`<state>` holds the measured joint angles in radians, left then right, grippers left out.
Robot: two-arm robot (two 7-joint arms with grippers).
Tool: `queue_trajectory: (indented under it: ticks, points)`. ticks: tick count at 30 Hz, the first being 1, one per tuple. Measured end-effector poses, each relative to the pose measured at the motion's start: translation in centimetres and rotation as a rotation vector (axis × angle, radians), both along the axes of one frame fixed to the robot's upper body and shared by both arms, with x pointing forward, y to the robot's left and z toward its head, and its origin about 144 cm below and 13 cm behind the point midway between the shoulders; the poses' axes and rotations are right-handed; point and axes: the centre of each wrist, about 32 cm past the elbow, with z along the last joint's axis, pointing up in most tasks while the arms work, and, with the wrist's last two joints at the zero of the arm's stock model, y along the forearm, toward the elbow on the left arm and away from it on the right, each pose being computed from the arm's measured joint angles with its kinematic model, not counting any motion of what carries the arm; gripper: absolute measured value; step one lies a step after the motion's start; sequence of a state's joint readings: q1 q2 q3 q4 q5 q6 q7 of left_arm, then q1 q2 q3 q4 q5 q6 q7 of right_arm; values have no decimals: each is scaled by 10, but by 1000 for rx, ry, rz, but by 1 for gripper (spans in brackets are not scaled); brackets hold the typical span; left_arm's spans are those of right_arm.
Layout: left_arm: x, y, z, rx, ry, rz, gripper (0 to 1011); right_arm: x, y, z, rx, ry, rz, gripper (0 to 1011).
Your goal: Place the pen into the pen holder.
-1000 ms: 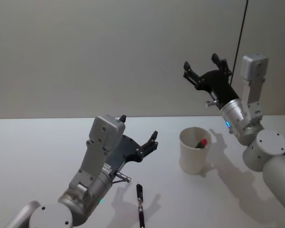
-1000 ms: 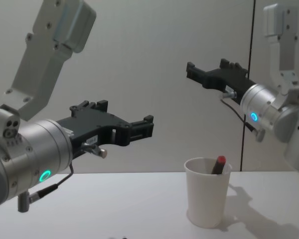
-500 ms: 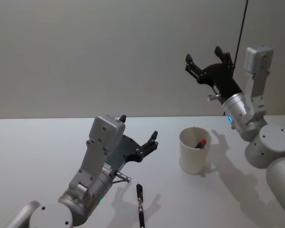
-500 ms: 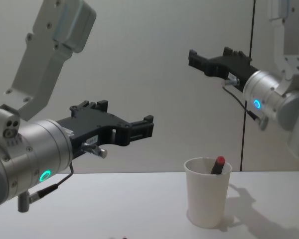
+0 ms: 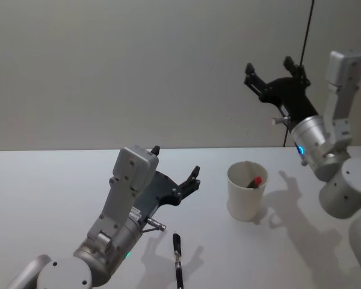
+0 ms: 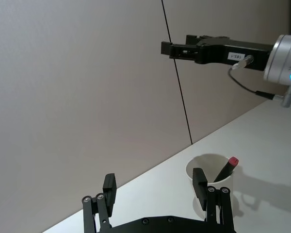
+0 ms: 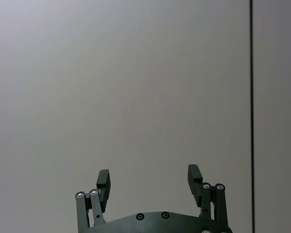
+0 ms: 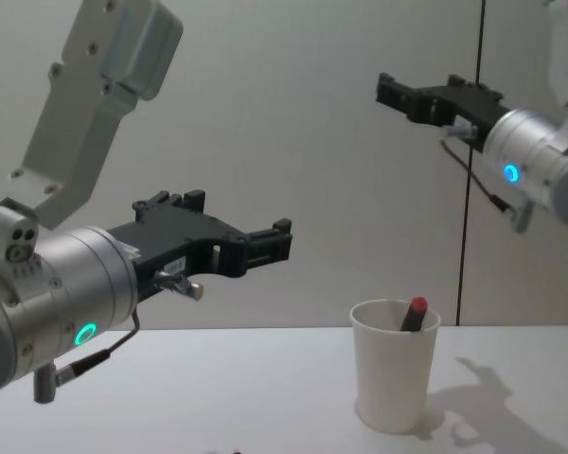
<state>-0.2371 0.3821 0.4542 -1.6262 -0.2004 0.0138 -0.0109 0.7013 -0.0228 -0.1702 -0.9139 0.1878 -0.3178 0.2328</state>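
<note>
1. Your right gripper (image 5: 268,64) has climbed higher and pulled back toward its own side over the last second. Its fingers are spread apart and hold nothing.
2. The cup (image 5: 243,201) stands upright well below that gripper and a little to its left, with a red-capped pen (image 5: 254,180) leaning inside against the rim.
3. That looks like a finished drop followed by a retreat.
4. Your left gripper (image 5: 175,160) has not moved; its fingers are apart and empty. A black pen (image 5: 177,259) lies on the table (image 5: 48,192) just below it, likely your next pick.
</note>
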Motion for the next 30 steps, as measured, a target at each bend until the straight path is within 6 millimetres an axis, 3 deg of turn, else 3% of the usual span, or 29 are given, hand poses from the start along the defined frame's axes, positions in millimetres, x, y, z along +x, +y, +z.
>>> queue_trajectory:
  ticks: [14,30]
  points:
    - [0,0,0,0,0,0,1000,-41,-19,4,45,82,-81,1001]
    - [0,0,0,0,0,0,1000,-89,-44,-15,43,145,-154,1001]
